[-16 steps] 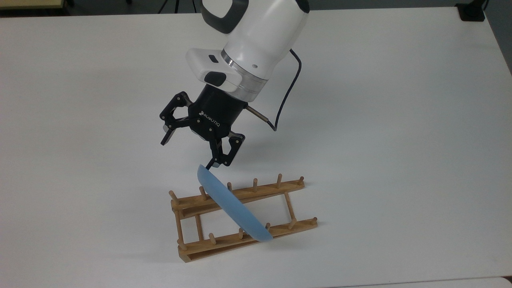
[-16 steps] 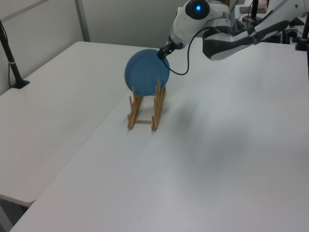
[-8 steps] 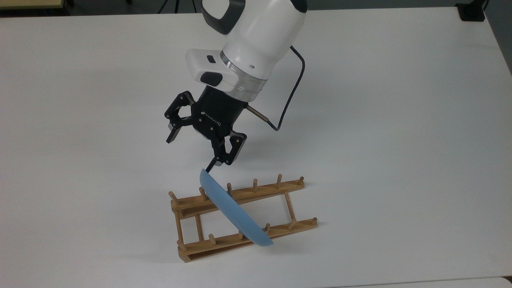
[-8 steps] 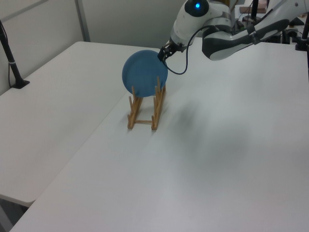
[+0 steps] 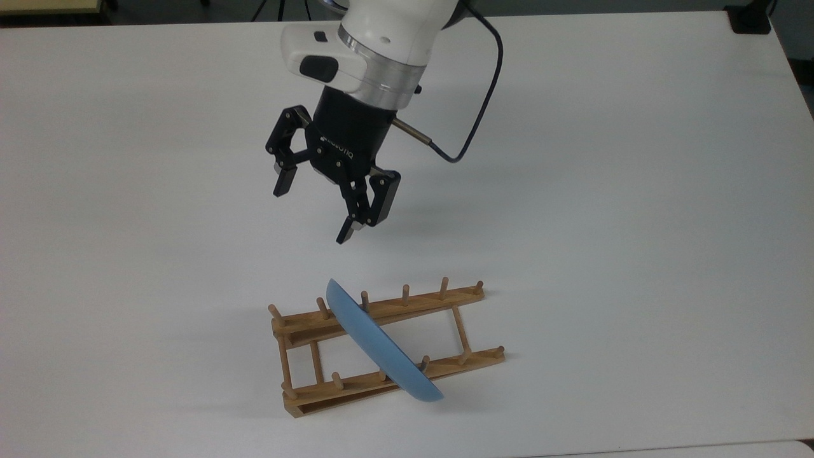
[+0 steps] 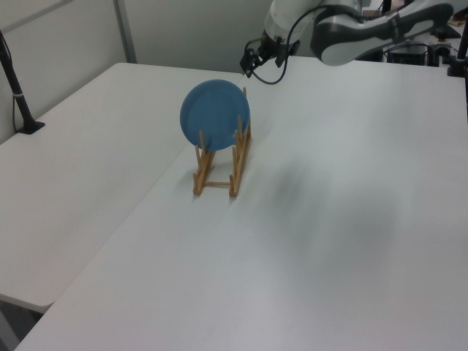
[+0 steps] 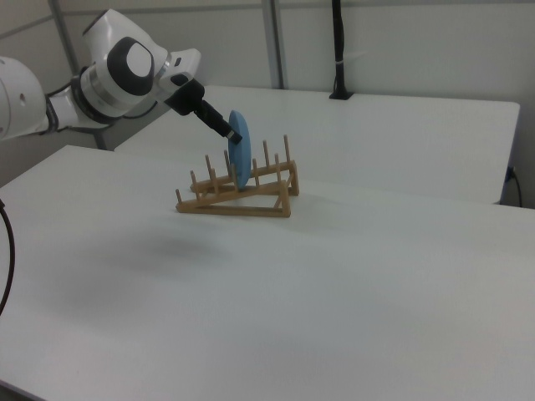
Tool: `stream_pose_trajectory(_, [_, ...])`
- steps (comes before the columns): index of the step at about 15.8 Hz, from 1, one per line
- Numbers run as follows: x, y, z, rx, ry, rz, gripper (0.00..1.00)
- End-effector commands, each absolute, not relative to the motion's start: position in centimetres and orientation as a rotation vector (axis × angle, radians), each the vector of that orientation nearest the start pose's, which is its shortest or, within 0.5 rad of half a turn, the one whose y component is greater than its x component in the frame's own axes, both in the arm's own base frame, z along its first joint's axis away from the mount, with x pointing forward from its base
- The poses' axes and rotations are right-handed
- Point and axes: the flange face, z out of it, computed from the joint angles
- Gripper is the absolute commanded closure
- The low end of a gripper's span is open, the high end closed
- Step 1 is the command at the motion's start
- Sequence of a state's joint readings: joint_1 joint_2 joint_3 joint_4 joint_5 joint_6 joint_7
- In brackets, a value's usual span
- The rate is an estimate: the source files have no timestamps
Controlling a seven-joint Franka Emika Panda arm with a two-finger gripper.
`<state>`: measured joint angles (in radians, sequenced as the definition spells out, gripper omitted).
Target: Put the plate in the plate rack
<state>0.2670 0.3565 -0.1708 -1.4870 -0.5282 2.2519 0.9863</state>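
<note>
The light-blue plate [image 5: 381, 346] stands on edge in the wooden plate rack [image 5: 439, 298], slanting across both rails between the pegs. In the left view the plate [image 6: 215, 115] faces the camera above the rack [image 6: 235, 167]. The right view has the plate [image 7: 242, 160] edge-on among the rack's [image 7: 251, 205] pegs. My gripper [image 5: 311, 213] hangs open above the table, beyond the plate's upper rim and apart from it, with nothing between its fingers. The left view puts the gripper [image 6: 251, 64] above and behind the plate.
The white table [image 5: 636, 222] stretches wide on all sides of the rack. A black cable [image 5: 474, 127] loops from the wrist. A black clamp base [image 5: 750, 19] sits at the top view's far right corner, and a black post [image 6: 18, 95] at the left view's left.
The open gripper has lifted up and away from the plate's upper rim. The plate has tipped slightly and rests in the rack on its own.
</note>
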Motion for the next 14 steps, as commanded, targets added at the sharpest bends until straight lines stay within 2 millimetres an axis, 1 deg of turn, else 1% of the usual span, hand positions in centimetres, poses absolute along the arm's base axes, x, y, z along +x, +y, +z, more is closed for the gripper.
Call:
stream_pose_trajectory(1, [68.5,5.8,53.7,-3.089,0.947,-0.904,0.00])
stream_pose_trajectory(2, [68.3,5.1,53.8,-3.098,0.940,-0.876,0.00])
stream_pose_trajectory(4, [68.0,2.8,54.2,-3.118,0.910,-0.782,0.00])
stream_pose_trajectory(5, [67.5,1.8,54.2,-3.142,0.865,-0.702,0.00])
stream_pose_trajectory(6, [67.2,1.6,53.8,-3.177,0.804,-0.616,0.00])
stream_pose_trajectory(7, [66.9,0.8,53.5,-3.207,0.749,-0.542,0.00])
stream_pose_trajectory(8, [66.7,-0.3,53.4,-3.218,0.705,-0.480,0.00])
stream_pose_trajectory(9, [66.6,-0.8,53.3,-3.212,0.657,-0.438,0.00])
stream_pose_trajectory(10, [66.2,-1.0,53.9,-3.210,0.601,-0.422,0.00])
stream_pose_trajectory(12, [65.3,-2.6,54.7,-3.235,0.471,-0.357,0.00])
stream_pose_trajectory(13, [64.5,-2.8,55.5,-3.239,0.378,-0.311,0.00])
stream_pose_trajectory(14, [63.9,-2.8,55.8,-3.248,0.272,-0.256,0.00])
